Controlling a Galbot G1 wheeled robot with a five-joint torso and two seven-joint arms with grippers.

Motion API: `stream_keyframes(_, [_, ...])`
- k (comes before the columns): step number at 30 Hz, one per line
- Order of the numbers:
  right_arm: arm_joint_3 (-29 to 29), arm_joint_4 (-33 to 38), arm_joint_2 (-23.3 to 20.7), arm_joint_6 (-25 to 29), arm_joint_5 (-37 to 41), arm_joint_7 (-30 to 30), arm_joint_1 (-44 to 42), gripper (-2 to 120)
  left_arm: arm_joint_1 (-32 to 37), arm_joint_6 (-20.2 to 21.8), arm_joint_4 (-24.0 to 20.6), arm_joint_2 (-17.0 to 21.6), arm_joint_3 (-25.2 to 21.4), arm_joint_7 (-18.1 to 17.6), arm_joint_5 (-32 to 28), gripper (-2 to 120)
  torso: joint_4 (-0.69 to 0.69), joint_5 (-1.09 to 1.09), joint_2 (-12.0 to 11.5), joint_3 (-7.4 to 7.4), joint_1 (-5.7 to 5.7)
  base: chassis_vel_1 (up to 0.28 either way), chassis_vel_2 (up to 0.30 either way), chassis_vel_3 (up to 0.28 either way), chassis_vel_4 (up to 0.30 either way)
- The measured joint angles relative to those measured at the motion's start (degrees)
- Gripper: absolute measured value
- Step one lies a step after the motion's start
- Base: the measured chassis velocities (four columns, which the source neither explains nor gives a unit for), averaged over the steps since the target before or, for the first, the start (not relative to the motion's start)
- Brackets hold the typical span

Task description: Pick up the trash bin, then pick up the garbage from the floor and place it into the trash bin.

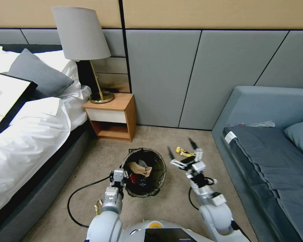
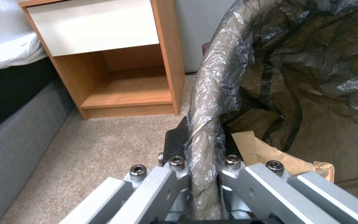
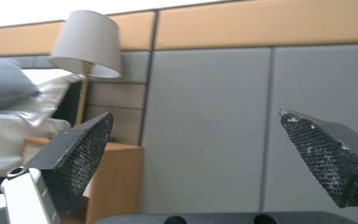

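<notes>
The left end effector [image 1: 120, 177] is clamped on the left rim of the trash bin [image 1: 144, 172], which sits at lower centre of the head view, its dark bag folded over the rim. Brown paper [image 1: 138, 167] and a red wrapper [image 1: 134, 178] lie inside. The right end effector [image 1: 182, 150] hangs just right of the bin, fingers [image 3: 79, 158] spread wide and empty, over a yellow wrapper [image 1: 184, 153] on the carpet [image 1: 91, 161]. No legible writing appears on any item.

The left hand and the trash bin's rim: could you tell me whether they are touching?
Touching. In the left wrist view the left hand clamps the bag-covered rim of the trash bin between its fingers.
</notes>
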Motion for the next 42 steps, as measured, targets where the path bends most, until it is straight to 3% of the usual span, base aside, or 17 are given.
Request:
stream_keyframes(24, [0.66, -5.27, 2.0, 1.44, 1.14, -0.9, 0.32, 100, 0.01, 0.01, -0.41, -0.34, -0.12, -0.06, 0.07, 0, 0.01, 0.0, 0.0, 0.0, 0.0, -0.003, 0.003, 0.002, -0.002])
stream_keyframes(42, [0.9, -5.55, 1.49, 1.89, 1.25, -1.95, 2.17, 100, 0.12, 0.04, -0.36, -0.24, 0.03, -0.07, 0.15, 0, 0.01, 0.01, 0.0, 0.01, 0.01, -0.146, 0.149, 0.146, -0.13])
